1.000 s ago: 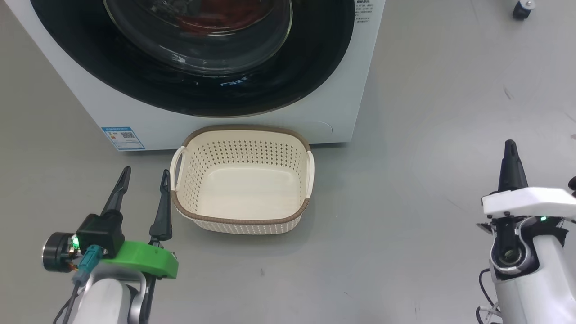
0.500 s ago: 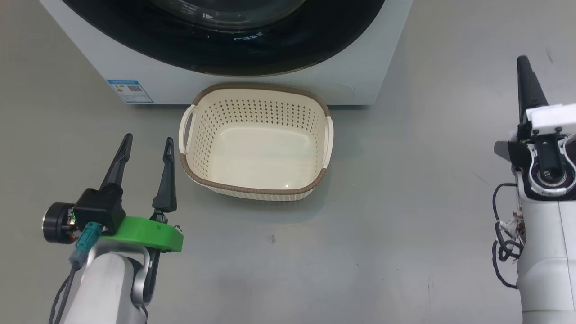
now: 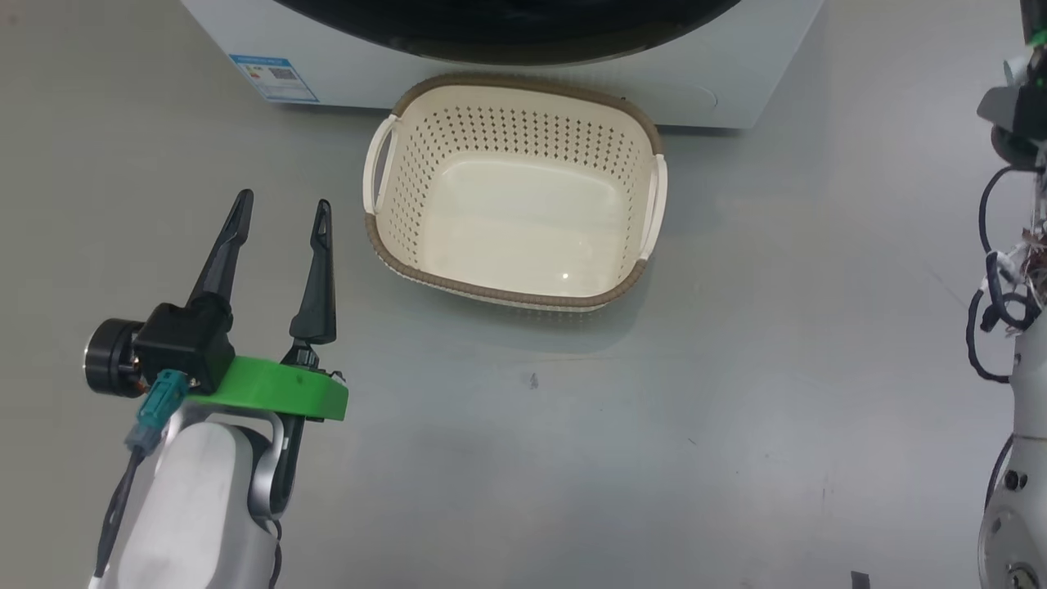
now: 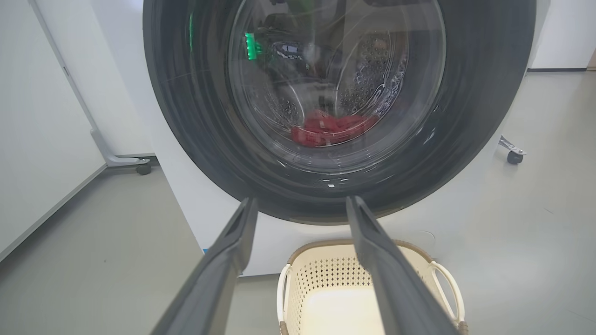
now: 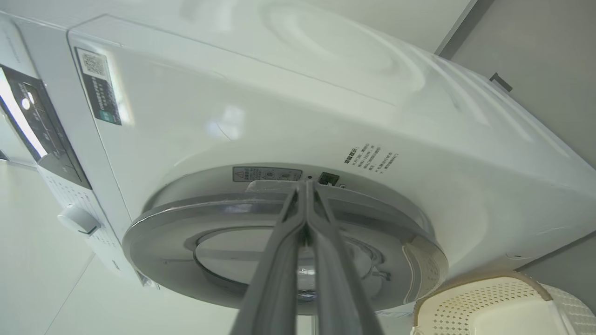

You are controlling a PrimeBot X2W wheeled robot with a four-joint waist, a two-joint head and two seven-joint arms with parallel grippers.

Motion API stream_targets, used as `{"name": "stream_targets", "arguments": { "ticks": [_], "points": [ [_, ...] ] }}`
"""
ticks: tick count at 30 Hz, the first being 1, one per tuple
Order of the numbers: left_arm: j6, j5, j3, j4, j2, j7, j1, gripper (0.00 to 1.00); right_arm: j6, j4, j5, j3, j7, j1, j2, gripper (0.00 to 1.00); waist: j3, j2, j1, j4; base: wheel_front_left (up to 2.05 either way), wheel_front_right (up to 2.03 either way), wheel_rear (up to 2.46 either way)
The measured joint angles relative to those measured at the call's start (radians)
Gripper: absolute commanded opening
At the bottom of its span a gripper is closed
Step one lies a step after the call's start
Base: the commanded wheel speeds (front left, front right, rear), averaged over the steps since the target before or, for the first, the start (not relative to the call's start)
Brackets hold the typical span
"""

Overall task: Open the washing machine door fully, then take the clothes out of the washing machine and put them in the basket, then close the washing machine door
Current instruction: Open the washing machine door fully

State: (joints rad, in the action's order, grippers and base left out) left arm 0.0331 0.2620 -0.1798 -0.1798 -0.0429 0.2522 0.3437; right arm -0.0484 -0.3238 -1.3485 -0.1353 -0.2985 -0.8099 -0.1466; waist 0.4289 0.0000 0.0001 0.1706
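Observation:
The washing machine [image 4: 195,218] stands with its door [image 4: 186,116] shut against the front. Behind the door's glass, the red clothes [image 4: 333,130] lie low in the steel drum. The cream basket [image 3: 515,188] sits empty on the floor just in front of the machine. My left gripper [image 3: 282,204] is open and holds nothing, left of the basket and pointing at the machine. In the right wrist view my right gripper [image 5: 305,184] is shut with nothing in it, its tips at the edge of the door [image 5: 233,218]; contact cannot be made out.
Grey floor [image 3: 736,368] lies open around the basket. My right arm [image 3: 1018,327] with loose cables rises along the right edge. A control panel [image 5: 28,116] and a knob [image 5: 77,218] sit on the machine's front. A castor [image 4: 512,156] stands right of the machine.
The head camera has swung, so machine and basket slid up and right in its picture. My right arm has moved towards the door, fingers leaving that view. The left gripper stays open.

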Motion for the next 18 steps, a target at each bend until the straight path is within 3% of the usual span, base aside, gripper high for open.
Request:
{"name": "stream_targets", "arguments": {
  "ticks": [18],
  "points": [
    [0.018,0.001,-0.033,0.005,0.013,0.0,0.056,1.0,0.094,-0.071,-0.014,0.036,-0.138,-0.235,-0.08,0.0,0.124,0.0,0.0001,0.1,0.0,0.0,0.0]
  ]
}}
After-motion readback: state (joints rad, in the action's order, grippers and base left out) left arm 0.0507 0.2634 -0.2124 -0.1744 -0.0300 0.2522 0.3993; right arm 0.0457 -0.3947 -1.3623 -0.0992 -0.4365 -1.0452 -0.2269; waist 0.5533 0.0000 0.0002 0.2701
